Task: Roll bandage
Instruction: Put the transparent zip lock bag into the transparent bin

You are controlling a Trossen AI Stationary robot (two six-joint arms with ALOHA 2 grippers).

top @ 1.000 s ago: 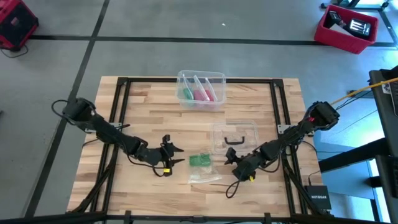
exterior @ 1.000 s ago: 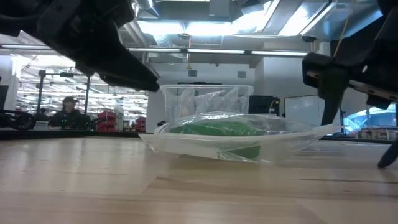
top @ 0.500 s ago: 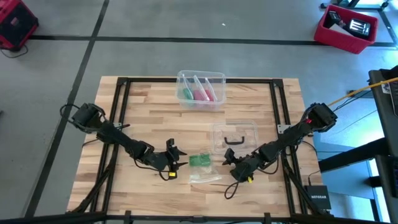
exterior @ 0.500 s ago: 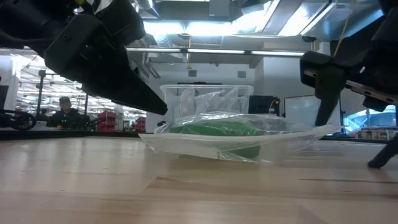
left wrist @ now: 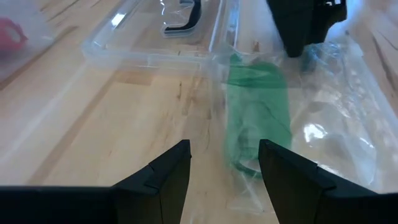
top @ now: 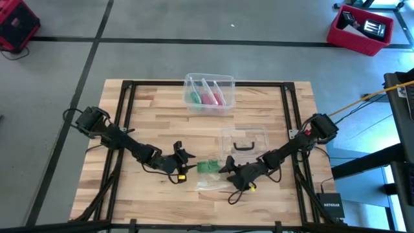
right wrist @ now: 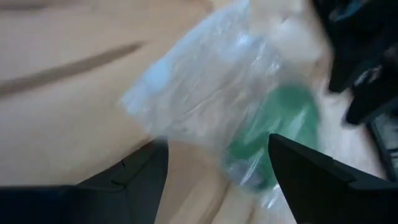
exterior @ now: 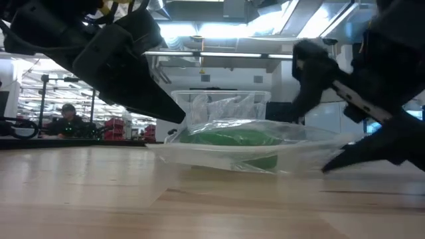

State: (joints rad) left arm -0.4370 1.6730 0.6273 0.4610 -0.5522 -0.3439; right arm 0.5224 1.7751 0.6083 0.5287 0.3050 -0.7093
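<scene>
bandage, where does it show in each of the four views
High: bandage, low centre, between both arms.
Low: centre, green lump inside the clear bag.
Left wrist: right of centre, ahead of the fingers.
Right wrist: right of centre.
Shared landmark: the clear bag wrapping it.

The bandage [top: 207, 167] is showing only as a green smear through the clear plastic bag [top: 213, 182]; its shape, rolled or loose, is not telling. At the upper middle of the high view, the contents of the clear box [top: 208, 91] are too small to name. The right wrist view is blurring throughout.
</scene>
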